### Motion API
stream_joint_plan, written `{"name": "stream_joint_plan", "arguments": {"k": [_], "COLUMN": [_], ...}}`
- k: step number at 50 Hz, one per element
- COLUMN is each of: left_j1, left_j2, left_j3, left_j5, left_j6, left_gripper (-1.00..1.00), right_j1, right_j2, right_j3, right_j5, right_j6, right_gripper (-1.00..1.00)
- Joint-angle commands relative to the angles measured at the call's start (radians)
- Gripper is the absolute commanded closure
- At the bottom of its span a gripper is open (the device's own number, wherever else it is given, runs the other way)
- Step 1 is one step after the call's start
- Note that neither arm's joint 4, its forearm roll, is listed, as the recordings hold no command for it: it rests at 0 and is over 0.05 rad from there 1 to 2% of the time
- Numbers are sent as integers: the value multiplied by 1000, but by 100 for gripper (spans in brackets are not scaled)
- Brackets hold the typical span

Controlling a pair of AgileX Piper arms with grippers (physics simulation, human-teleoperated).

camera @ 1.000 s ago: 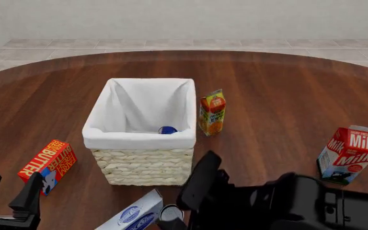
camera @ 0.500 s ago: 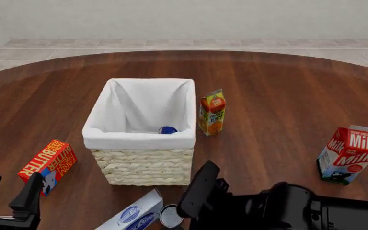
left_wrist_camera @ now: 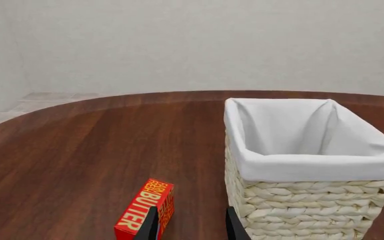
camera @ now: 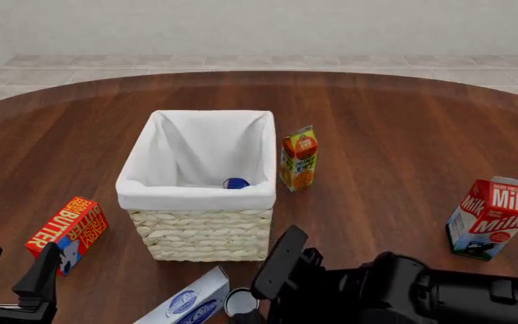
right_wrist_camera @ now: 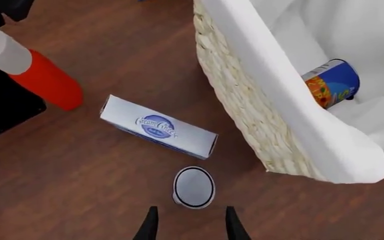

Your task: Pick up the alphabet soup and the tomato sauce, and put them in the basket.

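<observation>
The basket [camera: 196, 202] stands mid-table, and the alphabet soup [camera: 235, 183] lies inside it on the white liner; the right wrist view also shows this blue and orange alphabet soup [right_wrist_camera: 332, 82]. The tomato sauce [camera: 240, 302] stands upright on the table just in front of the basket, and only its pale top [right_wrist_camera: 194, 186] shows. My right gripper [right_wrist_camera: 190, 227] hangs open above this can without touching it, its dark finger [camera: 280, 263] rising beside it. My left gripper [camera: 11, 262] stands open and empty at the near left, facing the basket [left_wrist_camera: 312, 200].
A blue-and-white cream cheese box [right_wrist_camera: 158, 127] lies right beside the can. A red butter box [camera: 65, 233] lies left of the basket, an orange juice carton [camera: 299, 159] stands at its right, and a milk carton [camera: 493, 217] stands far right.
My right arm has shifted slightly lower and nearer over the can, whose top shows a little more. The left arm and all objects are unmoved.
</observation>
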Motion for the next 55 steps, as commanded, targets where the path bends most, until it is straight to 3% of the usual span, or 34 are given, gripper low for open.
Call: {"name": "stream_joint_plan", "arguments": {"k": [1, 55], "left_j1": [0, 0], "left_j2": [0, 0], "left_j3": [0, 0], "left_j5": [0, 0], "left_j6": [0, 0], "left_gripper": [-100, -100], "right_j1": [-21, -10], "right_j2": [23, 116], "right_j3": [8, 16], "right_j5": [-21, -109], "right_j6": [-16, -1], "right_gripper": [-100, -100]}}
